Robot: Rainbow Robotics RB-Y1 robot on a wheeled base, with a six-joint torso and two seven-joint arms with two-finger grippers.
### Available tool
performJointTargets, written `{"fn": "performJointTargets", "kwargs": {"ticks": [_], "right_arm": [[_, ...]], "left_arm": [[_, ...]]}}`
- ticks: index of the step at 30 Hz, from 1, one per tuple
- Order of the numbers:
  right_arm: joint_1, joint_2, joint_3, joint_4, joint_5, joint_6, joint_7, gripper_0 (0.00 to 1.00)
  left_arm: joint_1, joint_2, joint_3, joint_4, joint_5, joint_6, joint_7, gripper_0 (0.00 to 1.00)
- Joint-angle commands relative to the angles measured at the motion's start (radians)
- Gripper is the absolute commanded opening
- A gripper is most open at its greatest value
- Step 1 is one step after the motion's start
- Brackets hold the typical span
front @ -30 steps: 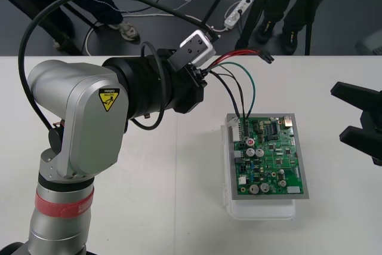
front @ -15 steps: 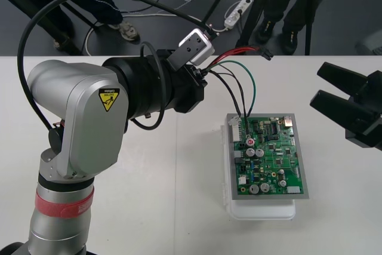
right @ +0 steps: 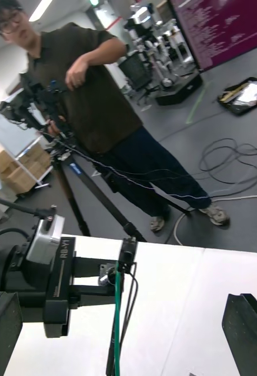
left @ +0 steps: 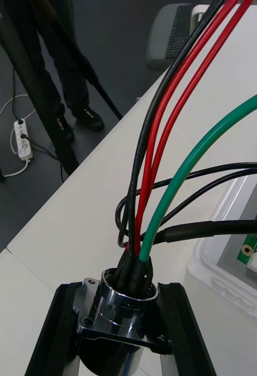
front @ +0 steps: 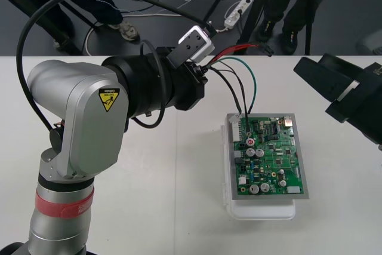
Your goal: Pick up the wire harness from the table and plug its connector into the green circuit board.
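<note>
Clamps the metal socket (left: pixel 113 311) of the harness (left: pixel 156 147) between the fingers (left: pixel 54 335) of the left gripper (left: pixel 116 291), above the table (front: pixel 179 177), left of the green board (front: pixel 271 156). Sends black and green wires (front: pixel 255 91) to the board's far left corner, a red pair to a black plug (front: pixel 267 52) near the table's far edge. Holds the right gripper (front: pixel 313 88) spread wide, right of the board.
</note>
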Motion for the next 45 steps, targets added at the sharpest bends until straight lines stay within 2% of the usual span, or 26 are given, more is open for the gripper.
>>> {"fn": "performJointTargets", "kwargs": {"ticks": [1,8,14,20,36,45], "right_arm": [[-0.027,0.007,0.004,-0.069,-0.016,0.089,-0.051,1.00],[-0.122,0.007,0.090,-0.065,-0.022,0.160,-0.053,1.00],[-0.234,0.023,0.171,-0.022,-0.027,0.163,-0.054,1.00],[-0.308,0.032,0.205,0.015,-0.038,0.163,-0.059,1.00],[-0.422,0.044,0.257,0.106,-0.055,0.163,-0.071,1.00],[-0.449,0.058,0.264,0.116,-0.056,0.164,-0.071,1.00]], "left_arm": [[-0.029,-0.029,-0.024,-0.037,-0.004,0.097,0.096,0.00],[-0.050,-0.029,-0.030,-0.032,-0.004,0.100,0.116,0.00],[-0.070,-0.029,-0.042,-0.021,-0.004,0.101,0.132,0.00],[-0.075,-0.029,-0.058,0.000,-0.004,0.141,0.146,0.00],[-0.075,-0.029,-0.072,0.008,-0.004,0.154,0.169,0.00],[-0.075,-0.029,-0.072,0.008,-0.004,0.155,0.177,0.00]]}}
